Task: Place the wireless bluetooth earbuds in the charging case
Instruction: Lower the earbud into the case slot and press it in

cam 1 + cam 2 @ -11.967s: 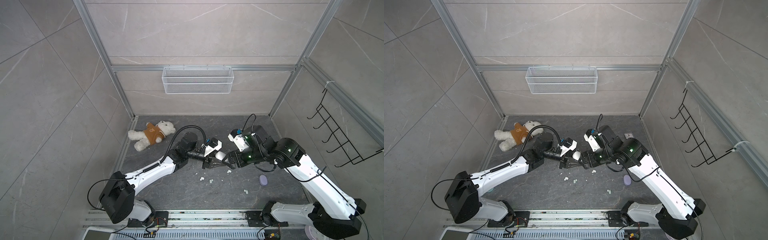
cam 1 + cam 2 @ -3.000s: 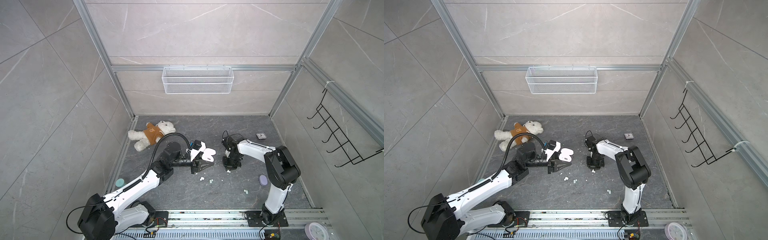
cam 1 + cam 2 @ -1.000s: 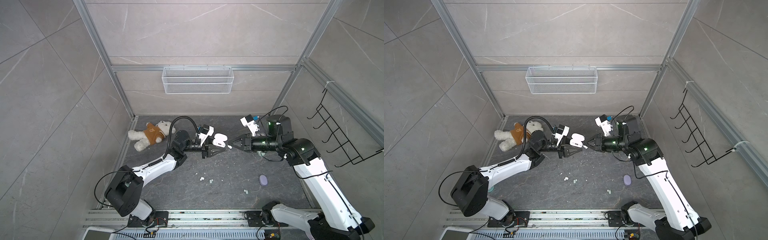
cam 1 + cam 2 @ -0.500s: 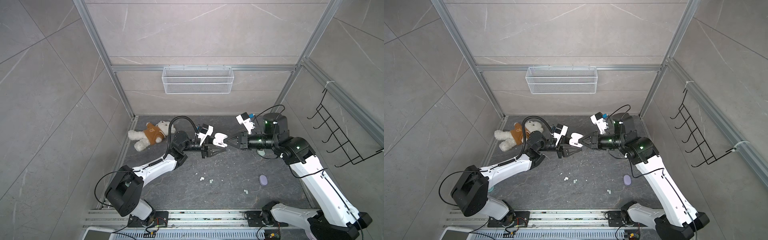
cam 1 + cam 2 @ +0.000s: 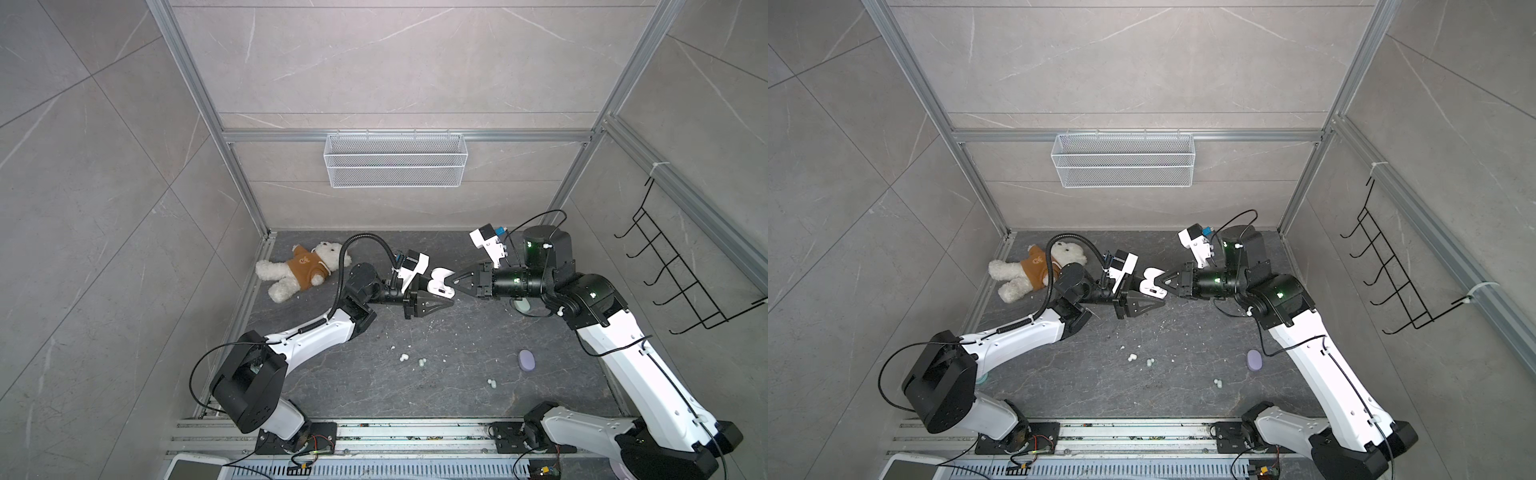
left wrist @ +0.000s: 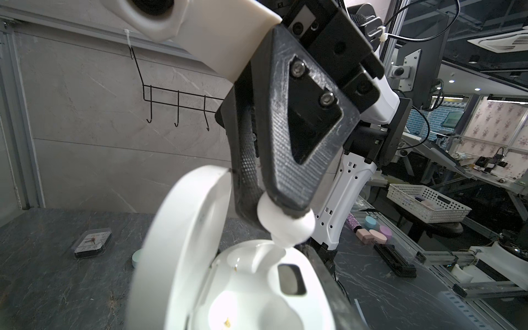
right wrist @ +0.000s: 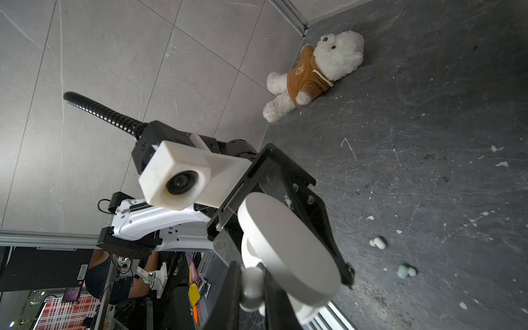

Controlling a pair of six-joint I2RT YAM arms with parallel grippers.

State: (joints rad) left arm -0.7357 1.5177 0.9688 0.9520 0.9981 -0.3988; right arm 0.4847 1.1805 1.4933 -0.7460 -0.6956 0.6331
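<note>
Grey-tiled walls enclose a dark bench (image 5: 357, 386). Raised above it, the left hand (image 5: 436, 297) is clamped on the open charging case (image 5: 439, 279). From 3 o'clock the right hand (image 5: 457, 282) pinches a white earbud (image 6: 285, 225), aimed toward 9 o'clock, its tip at a socket's mouth. Toward 6 o'clock, loose earbuds (image 5: 403, 357) lie on the bench.

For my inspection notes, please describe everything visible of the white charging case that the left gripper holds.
The rounded, glossy white plastic charging case is open, its lid hinged up beside the base. The base shows moulded wells and a dark rectangular recess. The left gripper holds it above the dark grey table. The right gripper, shut on a small white earbud, sets the bud's tip at the mouth of one well.
</note>
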